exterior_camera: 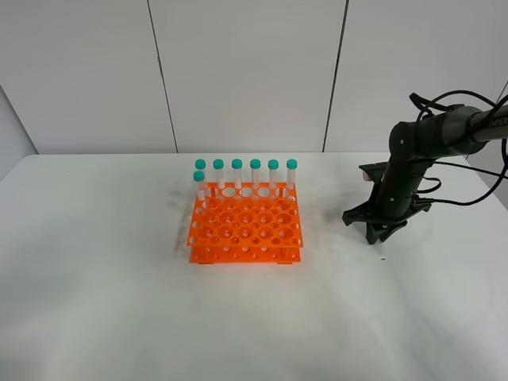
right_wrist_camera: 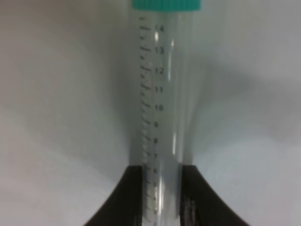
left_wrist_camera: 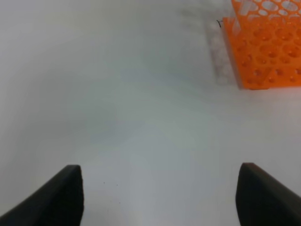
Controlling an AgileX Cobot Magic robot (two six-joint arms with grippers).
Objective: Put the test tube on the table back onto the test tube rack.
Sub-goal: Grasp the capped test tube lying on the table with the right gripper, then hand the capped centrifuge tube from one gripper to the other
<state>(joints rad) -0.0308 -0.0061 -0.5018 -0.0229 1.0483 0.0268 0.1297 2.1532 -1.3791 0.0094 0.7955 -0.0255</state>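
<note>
The test tube point(right_wrist_camera: 162, 94), clear with printed graduation marks and a teal cap, lies on the white table point(exterior_camera: 119, 278). My right gripper point(right_wrist_camera: 162, 172) is shut on its lower body, one dark finger point(right_wrist_camera: 127, 193) on each side. From above, the right gripper point(exterior_camera: 383, 230) is down at the tabletop, right of the orange test tube rack point(exterior_camera: 246, 226), and it hides the tube. The left gripper point(left_wrist_camera: 160, 197) is open over bare table with nothing between its fingers. A corner of the test tube rack point(left_wrist_camera: 265, 52) shows in that view.
Several teal-capped tubes point(exterior_camera: 246, 171) stand upright along the rack's back row and one in the second row at the left. The right arm's cables point(exterior_camera: 456, 186) trail off the table's right edge.
</note>
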